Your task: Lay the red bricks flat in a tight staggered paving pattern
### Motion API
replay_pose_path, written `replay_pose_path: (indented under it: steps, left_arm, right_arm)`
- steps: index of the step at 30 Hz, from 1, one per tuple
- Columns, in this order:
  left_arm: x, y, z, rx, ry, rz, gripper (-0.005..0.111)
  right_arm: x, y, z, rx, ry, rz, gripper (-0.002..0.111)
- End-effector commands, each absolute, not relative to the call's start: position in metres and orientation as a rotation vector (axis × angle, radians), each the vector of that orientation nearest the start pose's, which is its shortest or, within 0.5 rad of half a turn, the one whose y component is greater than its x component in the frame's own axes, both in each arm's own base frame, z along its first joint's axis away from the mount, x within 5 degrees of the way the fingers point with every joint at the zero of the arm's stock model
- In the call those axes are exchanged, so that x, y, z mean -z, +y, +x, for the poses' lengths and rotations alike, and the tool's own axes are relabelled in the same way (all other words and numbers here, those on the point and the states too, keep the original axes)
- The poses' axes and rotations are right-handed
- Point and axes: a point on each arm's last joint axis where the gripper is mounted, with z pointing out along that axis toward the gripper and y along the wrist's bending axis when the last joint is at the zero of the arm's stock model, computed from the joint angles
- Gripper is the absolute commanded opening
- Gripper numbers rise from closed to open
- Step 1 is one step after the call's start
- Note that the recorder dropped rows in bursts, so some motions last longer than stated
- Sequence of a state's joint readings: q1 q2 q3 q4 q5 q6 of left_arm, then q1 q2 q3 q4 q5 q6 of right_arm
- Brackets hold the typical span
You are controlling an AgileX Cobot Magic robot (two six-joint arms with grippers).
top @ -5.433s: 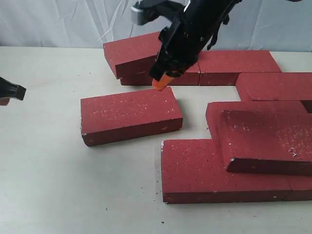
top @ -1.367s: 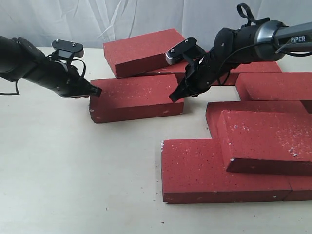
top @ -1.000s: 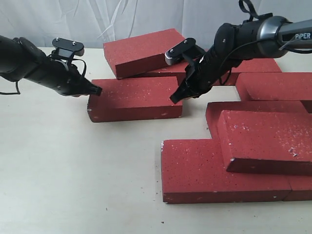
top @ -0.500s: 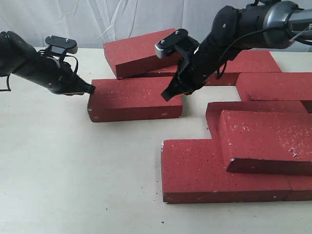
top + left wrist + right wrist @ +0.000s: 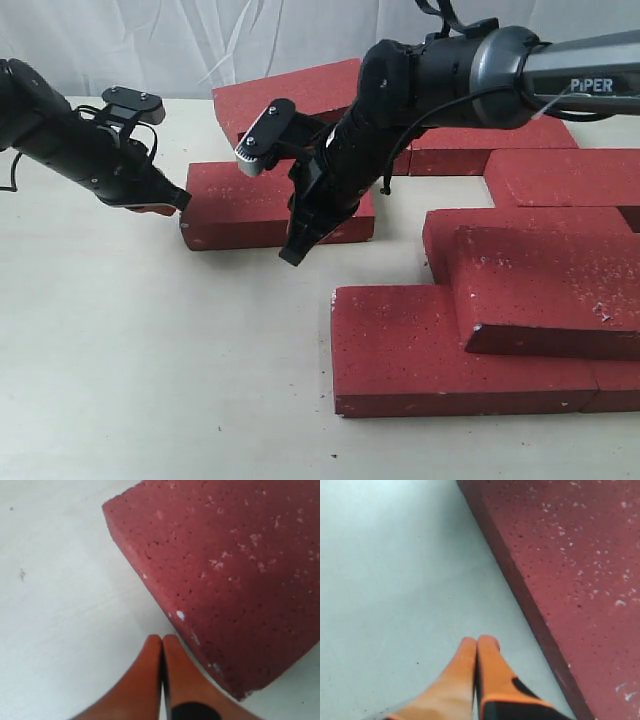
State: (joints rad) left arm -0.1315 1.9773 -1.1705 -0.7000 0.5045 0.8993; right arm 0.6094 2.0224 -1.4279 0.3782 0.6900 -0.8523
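Several red bricks lie on the pale table. One loose brick (image 5: 235,200) lies flat and apart at centre left. My left gripper (image 5: 180,201) is shut and empty, its tip right at that brick's left end; the left wrist view shows the tips (image 5: 162,639) beside the brick's edge (image 5: 235,570). My right gripper (image 5: 292,255) is also shut and empty, reaching over the loose brick with its tip low by the brick's near side. In the right wrist view its tips (image 5: 478,641) are over bare table, next to the brick's long edge (image 5: 580,555).
A tilted brick (image 5: 290,100) leans on others at the back. More bricks lie flat at the back right (image 5: 490,135) and right (image 5: 570,175). A front row (image 5: 400,350) carries a tilted brick (image 5: 540,290). Bare table (image 5: 150,350) spreads left and front.
My right arm has swung from the loose brick's far right corner over its top to its near side. The left gripper has shifted slightly nearer along the brick's left end. The brick has stayed put.
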Motion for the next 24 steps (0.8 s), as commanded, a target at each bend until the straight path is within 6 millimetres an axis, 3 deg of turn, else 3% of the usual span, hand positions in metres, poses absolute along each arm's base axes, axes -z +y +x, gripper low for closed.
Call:
replay_pose_path:
  steps: [1,10,18,24]
  left_arm:
    - [-0.144,-0.072,0.380,0.391,2.586,0.595,0.000]
    - [-0.127,-0.072,0.381,0.415,2.628,0.573,0.000]
    - [-0.127,-0.073,0.382,0.423,2.625,0.549,0.000]
    - [-0.127,-0.073,0.383,0.433,2.622,0.528,0.000]
  right_arm:
    - [-0.165,0.262,0.337,-0.328,2.212,-1.596,0.000]
    - [-0.146,0.267,0.343,-0.343,2.246,-1.601,0.000]
    - [-0.128,0.272,0.350,-0.360,2.285,-1.638,0.000]
    - [-0.126,0.271,0.351,-0.346,2.288,-1.664,0.000]
